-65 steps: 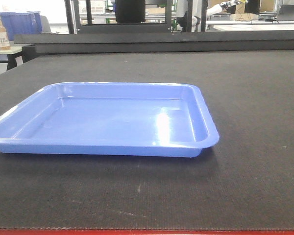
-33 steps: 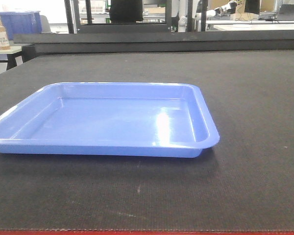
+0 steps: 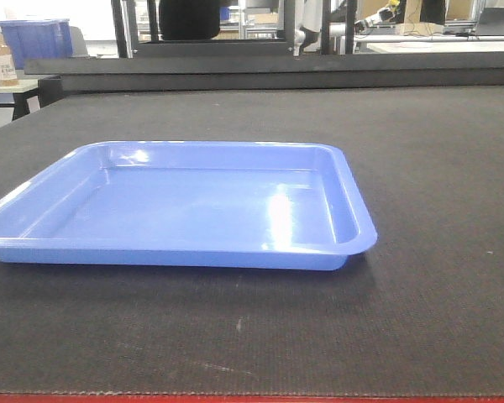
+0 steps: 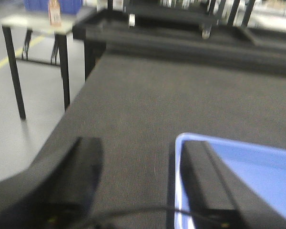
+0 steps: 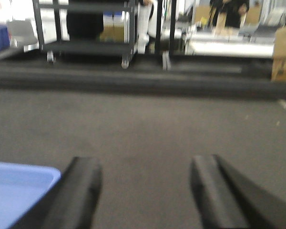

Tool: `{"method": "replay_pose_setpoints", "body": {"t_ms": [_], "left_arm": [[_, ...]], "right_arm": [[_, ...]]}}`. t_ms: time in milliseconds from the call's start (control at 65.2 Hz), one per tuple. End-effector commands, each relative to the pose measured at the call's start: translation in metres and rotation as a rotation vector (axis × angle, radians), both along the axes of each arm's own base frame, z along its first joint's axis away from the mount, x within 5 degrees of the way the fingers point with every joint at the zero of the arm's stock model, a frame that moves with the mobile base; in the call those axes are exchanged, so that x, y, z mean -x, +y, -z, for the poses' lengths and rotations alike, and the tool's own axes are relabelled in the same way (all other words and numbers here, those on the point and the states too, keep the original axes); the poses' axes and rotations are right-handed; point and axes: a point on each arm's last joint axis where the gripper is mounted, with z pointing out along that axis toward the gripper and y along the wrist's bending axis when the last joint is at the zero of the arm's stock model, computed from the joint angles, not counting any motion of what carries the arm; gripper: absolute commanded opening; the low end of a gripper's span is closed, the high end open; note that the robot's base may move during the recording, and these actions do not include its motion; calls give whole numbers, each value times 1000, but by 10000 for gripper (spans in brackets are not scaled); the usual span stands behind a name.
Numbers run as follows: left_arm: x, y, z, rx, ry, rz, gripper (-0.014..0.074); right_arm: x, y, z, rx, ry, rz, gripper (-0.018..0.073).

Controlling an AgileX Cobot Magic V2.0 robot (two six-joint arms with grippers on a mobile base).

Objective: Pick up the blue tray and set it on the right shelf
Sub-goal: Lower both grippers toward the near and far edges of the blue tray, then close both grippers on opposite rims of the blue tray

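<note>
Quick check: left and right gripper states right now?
Left gripper: open, fingers well clear of the blue tray, holding nothing.
Right gripper: open, holding nothing.

A dark woven mat (image 3: 420,168) covers the broad tabletop. At ten o'clock, a small side table (image 4: 33,21) holds a bottle (image 3: 2,54) in front of dark-blue bins (image 3: 38,35). A black rack (image 3: 210,49) stands at twelve, with bright white desks (image 3: 437,42) at one.

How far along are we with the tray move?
Nothing is done yet: the blue tray lies flat on the dark mat. In hand: the left gripper is open, raised well clear of the tray; the right gripper is open over the mat beside a tray corner. Left: gripping, lifting, placing on the right shelf, which I cannot identify here.
</note>
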Motion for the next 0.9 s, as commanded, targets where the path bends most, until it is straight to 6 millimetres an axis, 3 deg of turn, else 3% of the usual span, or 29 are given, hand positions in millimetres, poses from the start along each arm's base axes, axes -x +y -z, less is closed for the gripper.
{"method": "replay_pose_setpoints", "body": {"t_ms": [0,184,353,445,613,705,889], "left_arm": [[-15,-3,-14,-28,-23,32,454],[-43,-22,-18,-126,128,229,473],[-83,-39,-19,-144,273,313,473],[-111,-47,-19,-153,367,330,473],[-160,-59,-11,-170,548,348,473],[-182,-63,-5,-160,631,328,473],[-226,-71,13,-134,802,274,472]], "right_arm": [[-18,4,-17,2,-39,-36,629],[-53,32,-37,-86,92,-234,623],[-94,76,-51,-49,278,-420,623],[-123,104,-49,-12,402,-483,623],[-178,137,-26,6,653,-468,623],[-206,145,-9,16,774,-385,623],[-242,152,13,-19,943,-170,623]]}}
